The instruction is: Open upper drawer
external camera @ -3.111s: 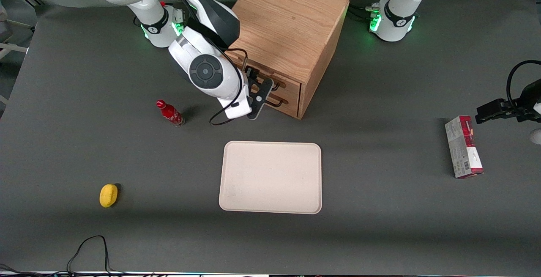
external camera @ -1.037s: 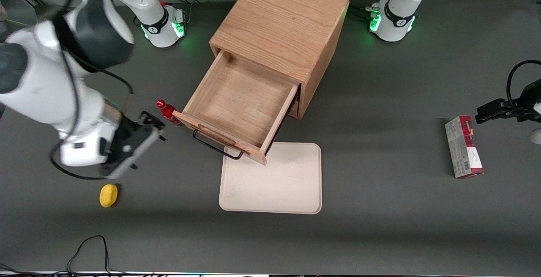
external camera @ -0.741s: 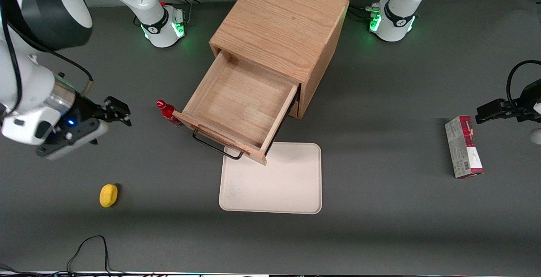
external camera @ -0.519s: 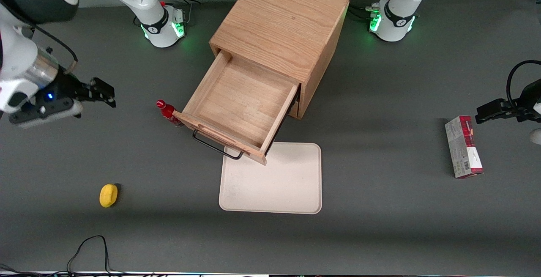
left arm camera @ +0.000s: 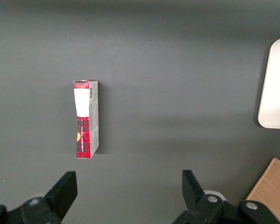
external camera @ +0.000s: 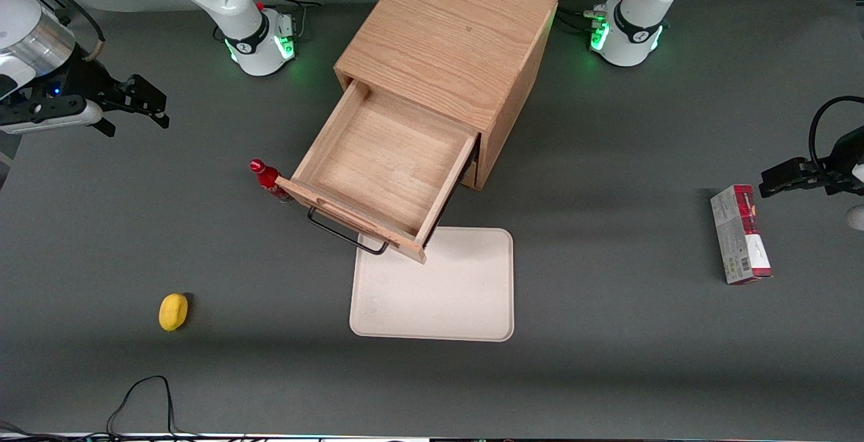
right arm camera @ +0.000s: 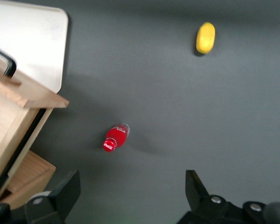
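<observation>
The upper drawer (external camera: 385, 165) of the oak cabinet (external camera: 449, 44) stands pulled far out, and its inside is bare wood. Its long black wire handle (external camera: 344, 235) hangs over the edge of the cream tray. The lower drawer is hidden under it. My gripper (external camera: 138, 108) is open and holds nothing. It hangs high above the table, well away from the drawer toward the working arm's end. The right wrist view shows the drawer's front corner (right arm camera: 25, 95) and the open gripper (right arm camera: 133, 191) over bare mat.
A red bottle (external camera: 270, 181) stands beside the drawer's front corner and shows in the right wrist view (right arm camera: 115, 137). A cream tray (external camera: 445, 287) lies in front of the drawer. A yellow lemon (external camera: 173, 311) lies nearer the front camera. A red-and-grey box (external camera: 740, 234) lies toward the parked arm's end.
The drawer went from shut to pulled far out. My gripper let go of the handle and moved away toward the working arm's end and upward. The drawer has not moved in the last second.
</observation>
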`<state>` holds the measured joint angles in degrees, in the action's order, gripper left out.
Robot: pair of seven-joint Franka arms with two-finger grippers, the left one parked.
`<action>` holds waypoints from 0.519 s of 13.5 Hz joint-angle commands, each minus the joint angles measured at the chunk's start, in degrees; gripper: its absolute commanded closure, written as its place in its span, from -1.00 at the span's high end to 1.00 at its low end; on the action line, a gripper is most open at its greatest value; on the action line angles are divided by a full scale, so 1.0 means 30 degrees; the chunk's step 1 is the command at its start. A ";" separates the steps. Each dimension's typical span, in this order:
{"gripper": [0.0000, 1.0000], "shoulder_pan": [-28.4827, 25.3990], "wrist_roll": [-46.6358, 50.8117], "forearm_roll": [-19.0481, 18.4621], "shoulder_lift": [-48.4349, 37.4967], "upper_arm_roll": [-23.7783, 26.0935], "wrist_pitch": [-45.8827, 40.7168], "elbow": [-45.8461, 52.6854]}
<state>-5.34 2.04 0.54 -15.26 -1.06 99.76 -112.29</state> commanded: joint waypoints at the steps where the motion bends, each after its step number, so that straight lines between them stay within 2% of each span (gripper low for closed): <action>1: 1.00 0.0139 0.2014 0.0316 0.1015 0.0236 -0.1171 0.1249; 7: 1.00 0.0110 0.1751 0.0258 0.1893 0.0207 -0.2608 0.2801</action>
<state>-5.34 5.86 0.55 -11.97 -0.74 94.36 -107.50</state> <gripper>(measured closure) 0.000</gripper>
